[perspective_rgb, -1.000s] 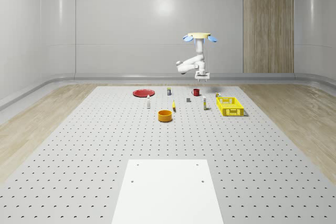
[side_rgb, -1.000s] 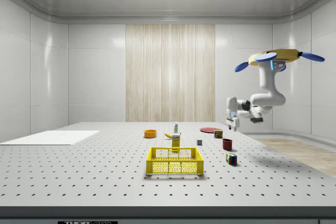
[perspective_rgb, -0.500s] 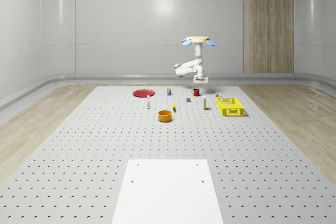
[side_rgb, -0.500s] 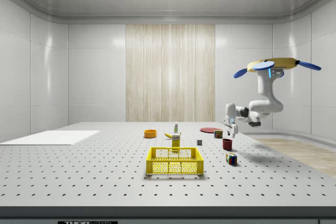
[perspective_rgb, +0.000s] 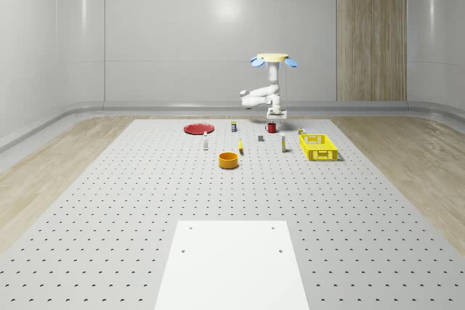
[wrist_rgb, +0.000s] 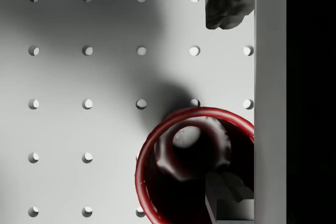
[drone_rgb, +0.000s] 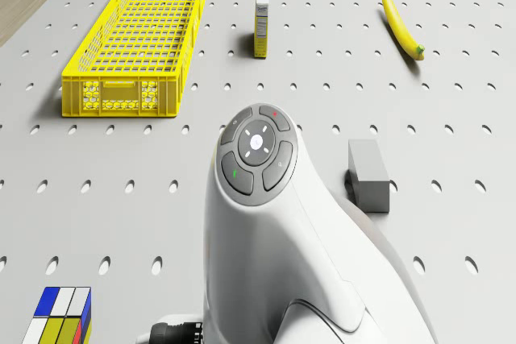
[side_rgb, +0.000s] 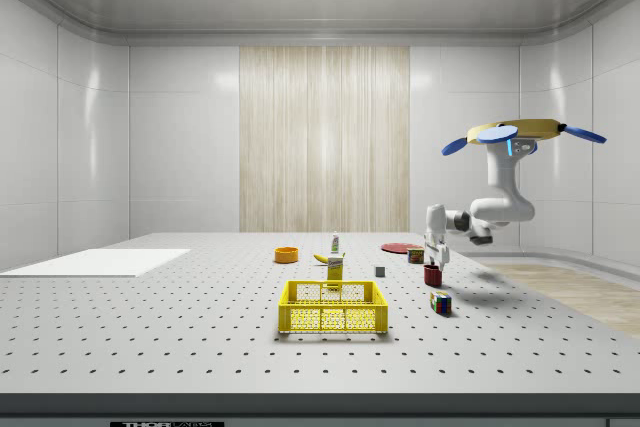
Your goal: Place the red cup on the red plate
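The red cup [perspective_rgb: 272, 128] stands upright on the perforated table, well to the whole-scene view's right of the flat red plate [perspective_rgb: 197, 128]. The drone [perspective_rgb: 274, 57] hovers above the cup with its arm bent downward. My gripper [perspective_rgb: 276, 115] hangs just over the cup [side_rgb: 433, 275], pointing straight down, as the side view also shows for the gripper [side_rgb: 434, 256]. In the wrist view the cup [wrist_rgb: 178, 182] is seen from above and the gripper [wrist_rgb: 223, 100] is open. One fingertip [wrist_rgb: 224, 6] lies outside the rim and the other is over the cup's inside.
A yellow basket [perspective_rgb: 317, 147] stands to the whole-scene view's right of the cup, with an orange bowl [perspective_rgb: 229, 160] and a banana [drone_rgb: 401, 26] nearer the camera. A grey block [drone_rgb: 368, 173], a small carton [drone_rgb: 261, 7] and a colour cube [side_rgb: 440, 302] lie close by.
The drone has sunk lower and drifted slightly to the whole-scene view's left. The arm has brought the gripper down from well above the cup to just over its rim.
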Robot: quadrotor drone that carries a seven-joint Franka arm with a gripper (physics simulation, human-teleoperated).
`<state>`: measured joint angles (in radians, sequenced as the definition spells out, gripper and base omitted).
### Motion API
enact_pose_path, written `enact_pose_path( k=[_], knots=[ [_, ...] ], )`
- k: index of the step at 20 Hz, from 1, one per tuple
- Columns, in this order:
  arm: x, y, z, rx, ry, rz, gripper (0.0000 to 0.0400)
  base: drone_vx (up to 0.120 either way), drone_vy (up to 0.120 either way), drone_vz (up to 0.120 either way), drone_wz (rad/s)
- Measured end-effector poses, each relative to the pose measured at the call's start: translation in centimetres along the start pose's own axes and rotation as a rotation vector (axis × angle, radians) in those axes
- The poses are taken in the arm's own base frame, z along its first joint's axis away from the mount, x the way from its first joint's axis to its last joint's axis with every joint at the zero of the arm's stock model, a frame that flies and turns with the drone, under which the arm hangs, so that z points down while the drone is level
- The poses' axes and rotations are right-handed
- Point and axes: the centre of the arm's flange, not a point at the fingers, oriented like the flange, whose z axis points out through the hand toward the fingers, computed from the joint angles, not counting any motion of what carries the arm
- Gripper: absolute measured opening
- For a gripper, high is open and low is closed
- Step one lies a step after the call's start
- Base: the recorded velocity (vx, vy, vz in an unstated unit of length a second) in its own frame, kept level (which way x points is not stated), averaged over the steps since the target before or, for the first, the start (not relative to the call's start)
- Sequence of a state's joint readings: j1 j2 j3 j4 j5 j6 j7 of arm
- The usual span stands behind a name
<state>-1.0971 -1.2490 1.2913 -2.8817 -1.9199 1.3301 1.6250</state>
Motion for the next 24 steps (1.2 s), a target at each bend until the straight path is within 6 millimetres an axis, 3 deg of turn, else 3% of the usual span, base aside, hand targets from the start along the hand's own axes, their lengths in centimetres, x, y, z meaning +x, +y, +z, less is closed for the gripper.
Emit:
enact_pose_path(
  k=[18, 21, 24],
  knots=[
    [0.4, 0.4, 3.1, 0.0, 0.0, 0.0, 0.04, 0.0, 0.0, 0.0, 0.0],
    [0.4, 0.4, 3.2, 0.0, 0.0, 0.001, 0.0254, 0.0, 0.0, 0.0, 0.0],
    [0.4, 0.4, 3.3, 0.0, 0.0, 0.001, 0.0173, 0.0, 0.0, 0.0, 0.0]
  ],
)
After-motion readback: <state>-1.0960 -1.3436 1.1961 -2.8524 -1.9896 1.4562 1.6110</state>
